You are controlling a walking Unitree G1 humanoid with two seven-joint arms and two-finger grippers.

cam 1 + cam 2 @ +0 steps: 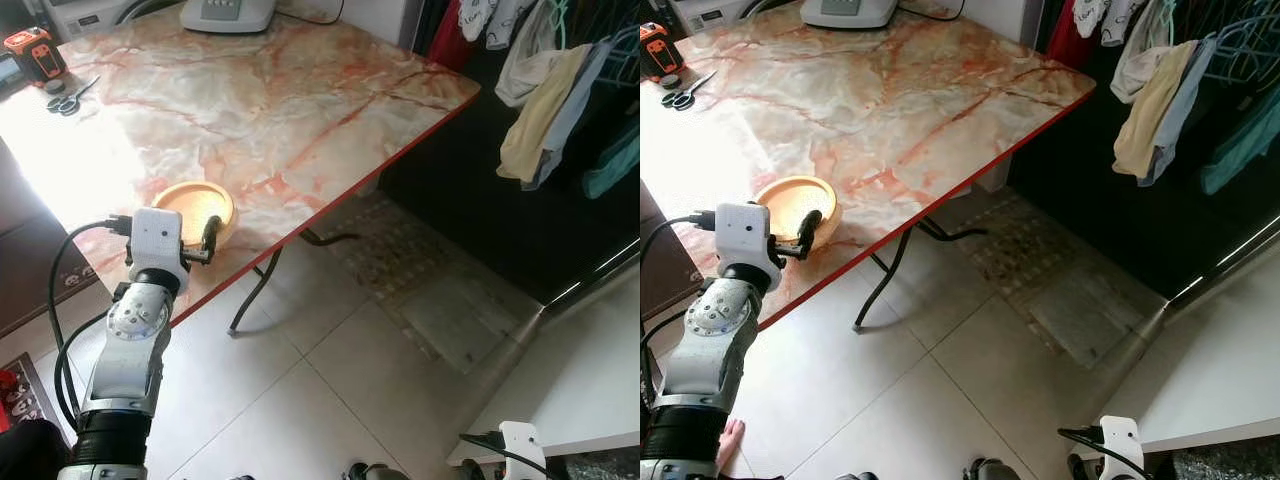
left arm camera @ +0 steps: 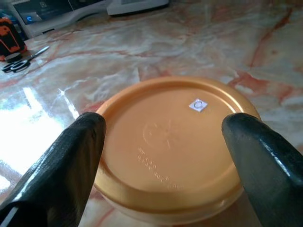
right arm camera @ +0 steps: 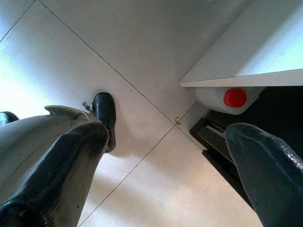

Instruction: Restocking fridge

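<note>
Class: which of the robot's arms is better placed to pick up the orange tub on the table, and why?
Left. The left gripper is open, its fingers either side of the tub at the table edge. The right gripper hangs low over the floor.

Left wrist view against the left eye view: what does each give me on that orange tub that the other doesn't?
The left wrist view alone shows the tub's lid up close: embossed marks, a small white sticker, and the left gripper open with one finger on each side of the tub, not clearly touching.

The left eye view alone shows where the tub sits: near the table's front red edge, with the right gripper hanging low over the floor.

Both show the tub, the marble table, the scissors and the orange-black device at its far corner.
</note>
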